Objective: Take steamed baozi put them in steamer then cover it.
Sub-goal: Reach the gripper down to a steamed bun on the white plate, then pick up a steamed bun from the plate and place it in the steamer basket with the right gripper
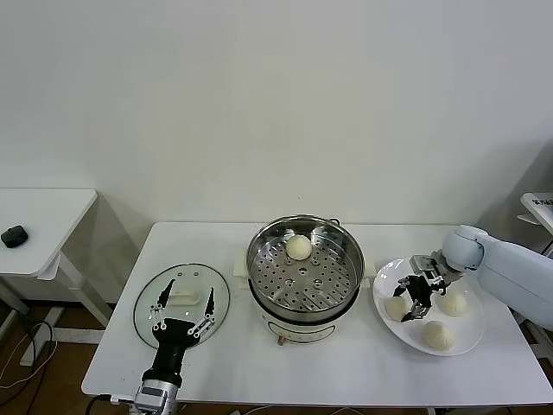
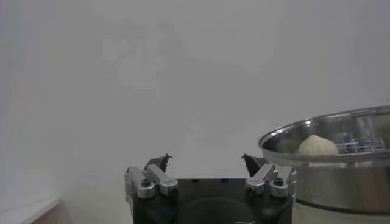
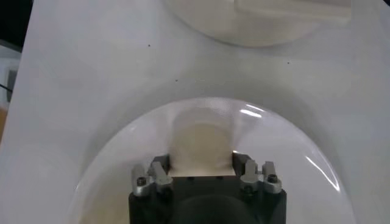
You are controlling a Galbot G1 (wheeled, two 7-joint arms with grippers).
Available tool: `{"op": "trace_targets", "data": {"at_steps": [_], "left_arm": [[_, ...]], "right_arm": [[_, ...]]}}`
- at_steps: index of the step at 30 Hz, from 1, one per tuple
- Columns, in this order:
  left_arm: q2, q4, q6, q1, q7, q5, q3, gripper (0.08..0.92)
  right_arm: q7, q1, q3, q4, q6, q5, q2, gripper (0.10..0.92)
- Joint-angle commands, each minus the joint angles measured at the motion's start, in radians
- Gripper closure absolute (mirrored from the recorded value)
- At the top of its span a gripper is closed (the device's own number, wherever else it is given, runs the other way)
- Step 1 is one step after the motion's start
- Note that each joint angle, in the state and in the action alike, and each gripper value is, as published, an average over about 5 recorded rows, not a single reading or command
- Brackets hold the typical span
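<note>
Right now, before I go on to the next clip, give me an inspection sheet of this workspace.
Surface: white table, bare in front.
Job's things: steamer holds one baozi; three buns on the white plate; glass cover lies flat at the robot's left.
Clutter: nothing seen.
Grippers: left gripper open above the cover; right gripper closing on a plate bun.
Cables: wires on the floor, left.
Surroundings: side table with a dark object; plain wall.

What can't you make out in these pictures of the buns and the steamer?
- Right wrist view: whether the right gripper already pinches the baozi; its fingertips are hidden.
- Left wrist view: the steamer, cut off by the edge.
- Head view: the object on the side table, too small.
</note>
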Motion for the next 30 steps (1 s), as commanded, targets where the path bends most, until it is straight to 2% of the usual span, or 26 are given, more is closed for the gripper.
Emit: {"op": "trace_targets", "data": {"at_steps": [1, 9, 13, 23, 30], "left_arm": [[0.003, -0.005, 0.004, -0.004, -0.001, -0.001, 0.002, 0.177], [0.005, -0.023, 0.012, -0.01, -0.004, -0.001, 0.01, 0.177], [0.008, -0.032, 0.011, -0.008, -0.005, -0.002, 0.01, 0.177], [0.013, -0.025, 0.009, -0.013, -0.009, -0.002, 0.016, 0.177], [0.01, -0.003, 0.006, -0.03, -0.011, -0.003, 0.029, 0.177]], "right_arm": [[-0.038, 0.11, -0.028, 0.036, -0.002, -0.003, -0.018, 0.387], [-0.21, 0.601, -0.304, 0.105, -0.018, 0.144, 0.036, 0.406], [-0.236, 0.756, -0.406, 0.158, -0.05, 0.245, 0.106, 0.413], [-0.116, 0.855, -0.498, 0.327, -0.177, 0.457, 0.282, 0.439], [-0.032, 0.798, -0.537, 0.331, -0.232, 0.485, 0.424, 0.457]]}}
